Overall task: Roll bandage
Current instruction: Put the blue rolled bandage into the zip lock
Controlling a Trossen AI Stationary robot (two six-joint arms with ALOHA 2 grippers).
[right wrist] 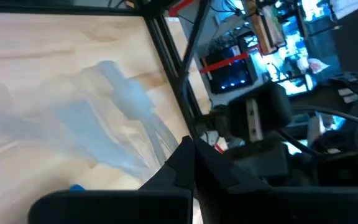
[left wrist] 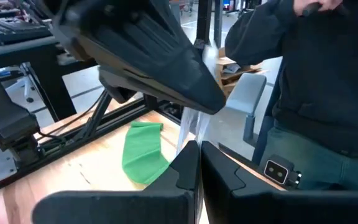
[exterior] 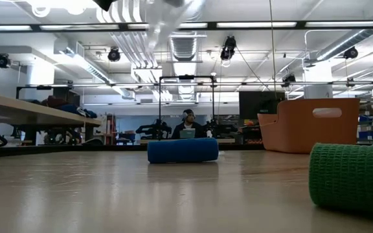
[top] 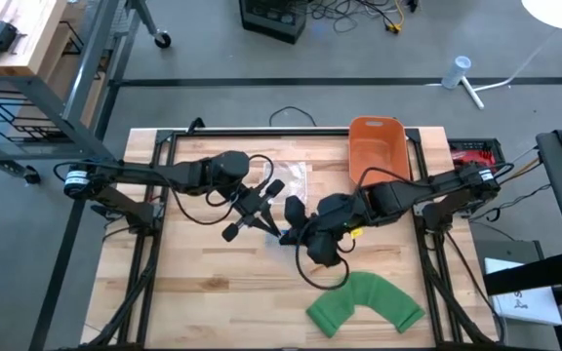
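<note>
Pinching a clear plastic wrapper [top: 288, 178] between them at frame centre, the left gripper [top: 264, 216] and right gripper [top: 291, 232] have fingers together. Likely unpacking; rolling comes next. The green bandage [top: 366, 302] lies lower right on the surface [top: 203, 292], orange bin [top: 376, 146] above.

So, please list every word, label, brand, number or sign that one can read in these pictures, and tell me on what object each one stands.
No text can be read in any view.
White paper sheet at the table's right edge: dark print, too small to read.
Small black square device with a pale rim at the lap of the person in the left wrist view: a mark, too blurred to read.
Lit blue screens in the right wrist view: blurred, unreadable.
</note>
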